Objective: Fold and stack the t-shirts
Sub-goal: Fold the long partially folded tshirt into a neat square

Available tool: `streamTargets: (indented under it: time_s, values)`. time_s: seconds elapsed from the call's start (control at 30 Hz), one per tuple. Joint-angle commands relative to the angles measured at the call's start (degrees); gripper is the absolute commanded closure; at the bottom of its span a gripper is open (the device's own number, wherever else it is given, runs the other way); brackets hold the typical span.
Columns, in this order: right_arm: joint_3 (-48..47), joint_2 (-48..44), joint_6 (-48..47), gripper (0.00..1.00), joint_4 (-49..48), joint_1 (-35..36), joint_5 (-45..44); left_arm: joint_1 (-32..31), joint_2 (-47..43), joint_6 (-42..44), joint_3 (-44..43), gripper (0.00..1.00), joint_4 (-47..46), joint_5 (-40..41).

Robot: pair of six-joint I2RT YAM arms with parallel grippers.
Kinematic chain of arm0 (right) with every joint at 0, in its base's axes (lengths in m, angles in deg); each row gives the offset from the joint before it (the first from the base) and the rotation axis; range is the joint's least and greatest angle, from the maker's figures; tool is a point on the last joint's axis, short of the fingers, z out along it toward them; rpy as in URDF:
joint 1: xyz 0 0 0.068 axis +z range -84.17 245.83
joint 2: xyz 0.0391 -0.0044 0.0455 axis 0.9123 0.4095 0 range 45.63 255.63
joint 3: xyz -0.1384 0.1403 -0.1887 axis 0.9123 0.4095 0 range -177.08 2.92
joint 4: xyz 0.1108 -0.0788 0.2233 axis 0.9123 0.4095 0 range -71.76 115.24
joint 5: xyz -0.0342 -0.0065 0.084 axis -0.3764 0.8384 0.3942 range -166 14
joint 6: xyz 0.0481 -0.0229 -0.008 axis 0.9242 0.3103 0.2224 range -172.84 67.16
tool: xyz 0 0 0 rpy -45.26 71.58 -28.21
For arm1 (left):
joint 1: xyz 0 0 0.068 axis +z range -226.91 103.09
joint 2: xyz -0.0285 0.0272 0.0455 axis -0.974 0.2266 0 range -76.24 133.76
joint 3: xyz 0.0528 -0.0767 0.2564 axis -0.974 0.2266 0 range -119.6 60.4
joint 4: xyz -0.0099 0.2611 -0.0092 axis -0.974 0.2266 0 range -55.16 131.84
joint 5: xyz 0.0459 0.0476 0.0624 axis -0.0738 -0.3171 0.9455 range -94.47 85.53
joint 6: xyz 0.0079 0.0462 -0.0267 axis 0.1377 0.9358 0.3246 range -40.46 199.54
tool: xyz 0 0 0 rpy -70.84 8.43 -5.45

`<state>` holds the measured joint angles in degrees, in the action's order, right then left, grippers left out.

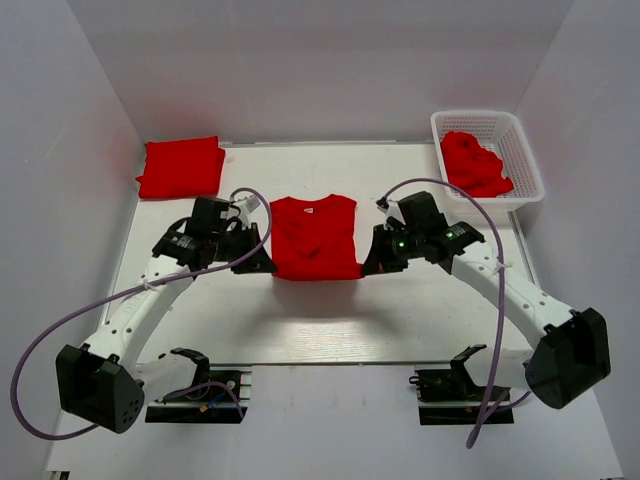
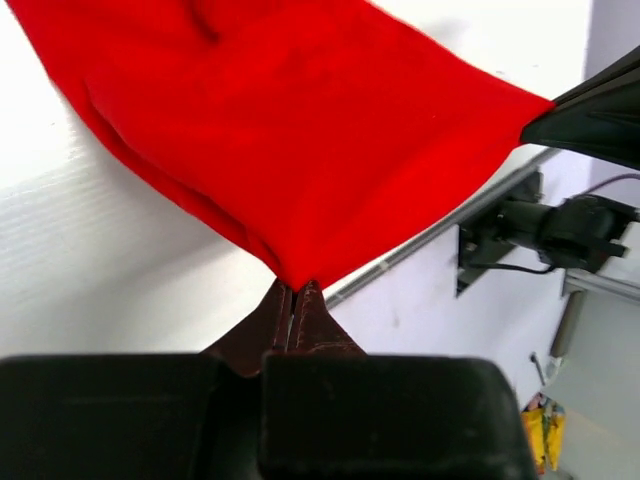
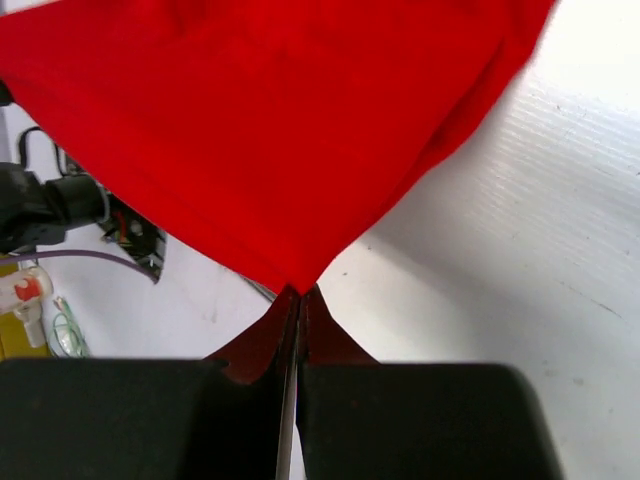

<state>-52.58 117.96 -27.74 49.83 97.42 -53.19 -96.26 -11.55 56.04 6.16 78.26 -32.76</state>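
Observation:
A red t-shirt (image 1: 314, 237) with its sides folded in is stretched between the two arms at the table's middle, collar toward the far wall. My left gripper (image 1: 268, 266) is shut on its near left corner, and in the left wrist view that gripper (image 2: 296, 287) pinches the red cloth (image 2: 290, 130) at a point. My right gripper (image 1: 366, 268) is shut on the near right corner; the right wrist view shows it (image 3: 300, 290) pinching the cloth (image 3: 270, 130) the same way. A folded red t-shirt (image 1: 181, 167) lies at the far left.
A white lattice basket (image 1: 524, 150) at the far right holds crumpled red t-shirts (image 1: 474, 164). Two black arm mounts (image 1: 195, 400) (image 1: 462, 395) sit at the near edge. White walls close in the table on three sides.

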Motion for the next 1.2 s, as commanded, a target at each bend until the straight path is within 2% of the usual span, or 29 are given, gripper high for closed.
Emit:
streamTargets:
  time_s: [0.0,0.23,0.4,0.7,0.97,1.17]
  values:
    - [-5.4,-2.3,-1.1,1.00,9.0,-0.4,-2.1,0.4,-1.8,-0.8,-4.6,1.00,4.4,-0.4]
    - [-13.1,1.0,-3.2,1.00,10.0,-0.9,-2.6,0.9,0.3,-2.0,-11.7,1.00,4.3,6.6]
    - [-18.8,5.7,-4.9,1.00,9.3,-1.2,-7.7,1.4,4.6,-4.0,-14.5,1.00,0.4,11.5]
    - [-28.3,15.7,-6.0,1.00,7.0,-3.5,-11.6,1.4,17.0,-4.5,-22.0,1.00,-2.3,21.3]
    - [-35.1,25.7,-6.4,1.00,2.4,-6.3,-10.4,2.0,26.0,-5.1,-29.8,1.00,-2.8,28.8]
    - [-41.3,32.2,-6.0,1.00,2.0,-8.0,-9.9,2.5,32.9,-5.1,-34.9,1.00,-3.3,30.0]
